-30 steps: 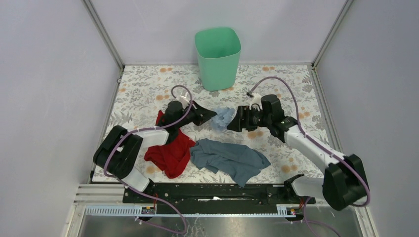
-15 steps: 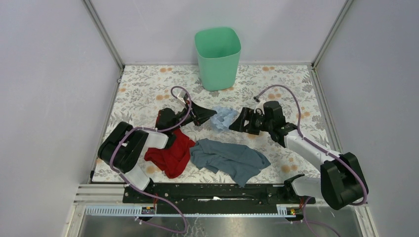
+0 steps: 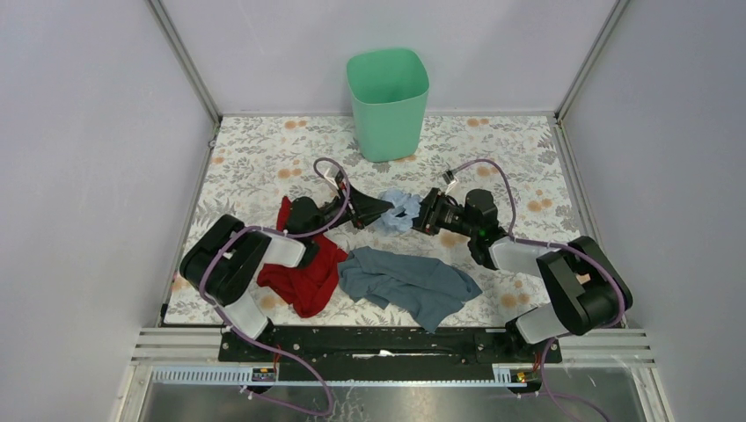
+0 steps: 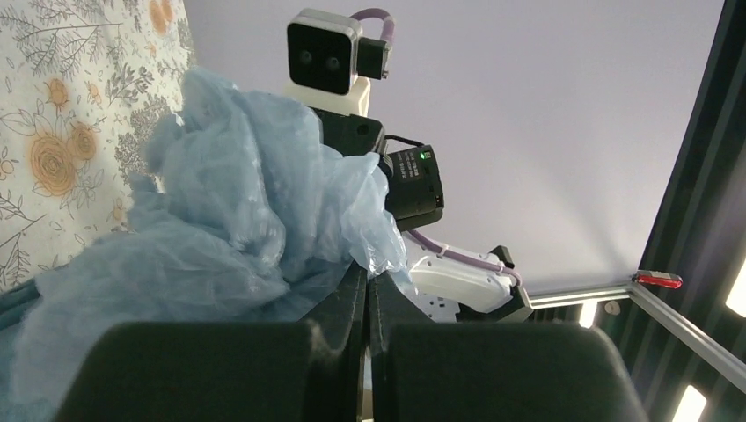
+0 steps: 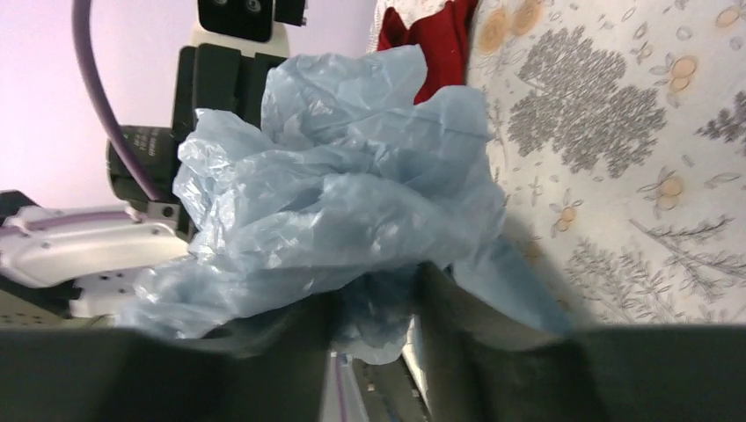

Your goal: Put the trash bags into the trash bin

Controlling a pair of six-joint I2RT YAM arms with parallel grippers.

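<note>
Two grippers meet head-on at the middle of the flowered table (image 3: 255,158), and the trash bag (image 3: 398,209) sits squarely between them. The left gripper (image 3: 380,209) comes at it from the left and the right gripper (image 3: 420,214) from the right, so both sets of fingertips are buried in the plastic.

In the left wrist view the left gripper (image 4: 368,294) has its jaws pressed together, nipping a thin fold of the trash bag (image 4: 237,237), and the rest billows up and away from the tips. In the right wrist view the right gripper (image 5: 374,321) has its fingers (image 5: 457,338) standing apart, with a bunch of the trash bag (image 5: 352,202) filling the gap. Whether they squeeze it cannot be told.

The bag is crumpled into a rough lump with no plain long axis and no end that points anywhere. It is thin, pale blue and translucent, full of sharp creases and glossy folds. Whether its underside touches the table cannot be told.

It lies well apart from the mint-green trash bin (image 3: 387,104), which stands upright at the far edge, mouth up. The red cloth (image 3: 303,268) lies to the bag's left under the left arm, and the grey-blue cloth (image 3: 409,281) is spread on the near side.
</note>
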